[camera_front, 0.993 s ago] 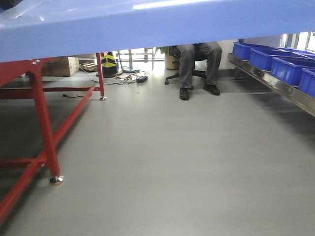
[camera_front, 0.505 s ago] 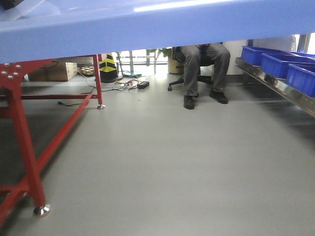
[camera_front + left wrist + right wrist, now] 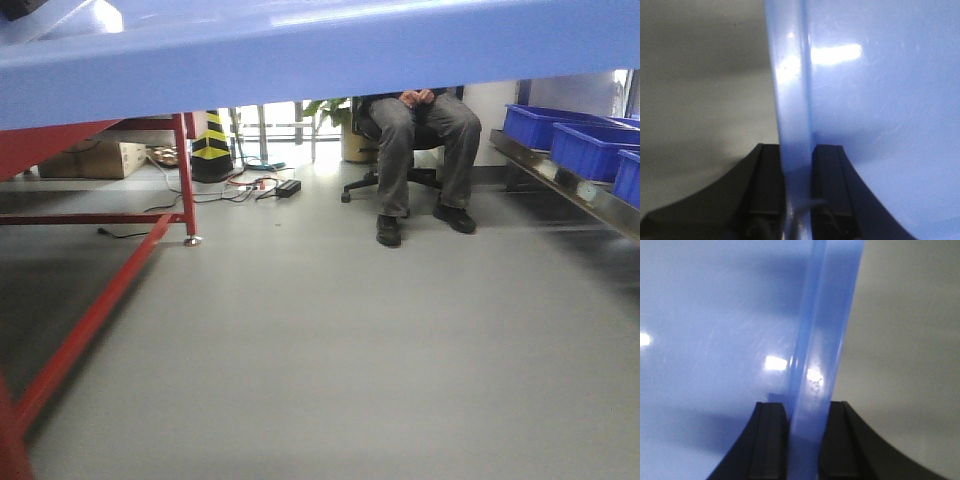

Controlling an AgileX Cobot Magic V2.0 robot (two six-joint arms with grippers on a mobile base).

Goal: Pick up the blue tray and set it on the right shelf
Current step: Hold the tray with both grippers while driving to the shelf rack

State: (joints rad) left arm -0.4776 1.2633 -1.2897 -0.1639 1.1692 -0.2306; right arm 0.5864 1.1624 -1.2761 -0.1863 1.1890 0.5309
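The blue tray (image 3: 320, 55) hangs in the air and fills the top of the front view as a light periwinkle band. My left gripper (image 3: 797, 165) is shut on its left rim (image 3: 792, 90), one black finger (image 3: 767, 185) outside and one inside. On the opposite side my right gripper (image 3: 807, 425) is shut on the right rim (image 3: 822, 325), its fingers (image 3: 771, 440) clamping the flared edge. The right shelf (image 3: 570, 180) shows at the right edge of the front view as a shiny steel lip sloping toward me.
Deep dark-blue bins (image 3: 585, 145) stand along the shelf. A red-framed table (image 3: 100, 300) is at the left. A seated person (image 3: 420, 150) on an office chair is straight ahead, with cables (image 3: 255, 185) and a yellow-black cone (image 3: 212, 145) behind. Grey floor (image 3: 350, 350) lies between.
The whole view has moved forward: the red table leg slid off to the left, the seated person shifted right and nearer, and the shelf moved toward the right edge. Both grippers still hold the tray.
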